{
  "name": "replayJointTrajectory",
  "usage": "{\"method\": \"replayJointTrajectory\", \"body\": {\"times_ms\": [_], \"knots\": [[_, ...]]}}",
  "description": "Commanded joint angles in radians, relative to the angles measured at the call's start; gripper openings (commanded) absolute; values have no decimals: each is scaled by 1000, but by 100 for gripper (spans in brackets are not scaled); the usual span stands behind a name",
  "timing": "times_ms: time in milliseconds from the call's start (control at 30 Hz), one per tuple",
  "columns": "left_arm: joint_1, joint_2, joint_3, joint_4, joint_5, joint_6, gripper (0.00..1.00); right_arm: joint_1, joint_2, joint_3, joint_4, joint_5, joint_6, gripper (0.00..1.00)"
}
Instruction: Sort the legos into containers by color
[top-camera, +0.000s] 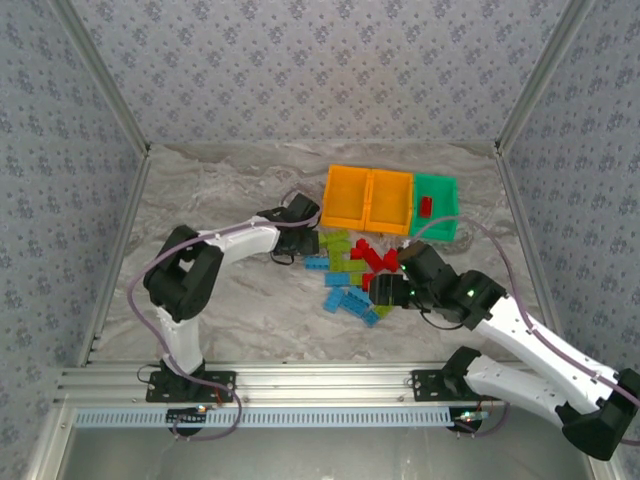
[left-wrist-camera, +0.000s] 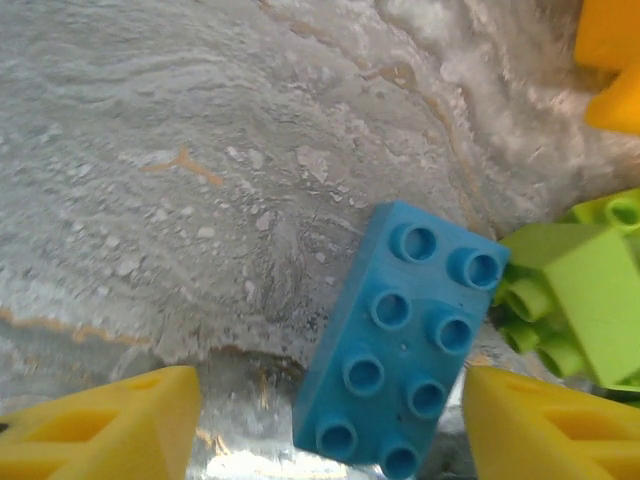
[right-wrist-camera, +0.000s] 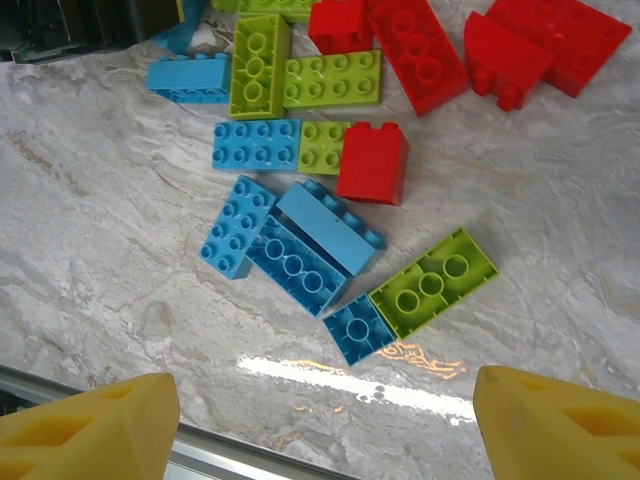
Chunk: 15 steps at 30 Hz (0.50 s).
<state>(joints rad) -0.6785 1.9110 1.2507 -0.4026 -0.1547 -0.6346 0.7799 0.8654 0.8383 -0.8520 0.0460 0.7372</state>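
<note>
The legos (top-camera: 355, 270) lie in a loose pile of blue, lime and red bricks in front of the containers: two orange bins (top-camera: 347, 196) (top-camera: 390, 200) and a green bin (top-camera: 436, 205) with one red brick (top-camera: 425, 206) in it. My left gripper (left-wrist-camera: 330, 440) is open around a blue eight-stud brick (left-wrist-camera: 400, 340). Its right finger (left-wrist-camera: 550, 425) is close to the brick and its left finger (left-wrist-camera: 100, 430) stands apart from it. My right gripper (right-wrist-camera: 325, 430) is open over bare table, just short of a small blue brick (right-wrist-camera: 358, 328) and a lime brick (right-wrist-camera: 433, 282).
Lime bricks (left-wrist-camera: 580, 290) crowd the blue brick's right side, with an orange bin's corner (left-wrist-camera: 610, 60) beyond them. Red bricks (right-wrist-camera: 420, 50) lie at the pile's far side. A metal rail (top-camera: 320, 380) runs along the table's near edge, and patterned walls enclose the table.
</note>
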Motion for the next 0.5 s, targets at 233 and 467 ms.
{"method": "replayJointTrajectory", "body": {"times_ms": [233, 467], "knots": [[-3, 10, 8, 25, 54, 88, 33, 23, 4, 46, -26, 47, 45, 84], [-19, -269, -25, 31, 37, 72, 28, 31, -4, 59, -24, 86, 59, 86]]}}
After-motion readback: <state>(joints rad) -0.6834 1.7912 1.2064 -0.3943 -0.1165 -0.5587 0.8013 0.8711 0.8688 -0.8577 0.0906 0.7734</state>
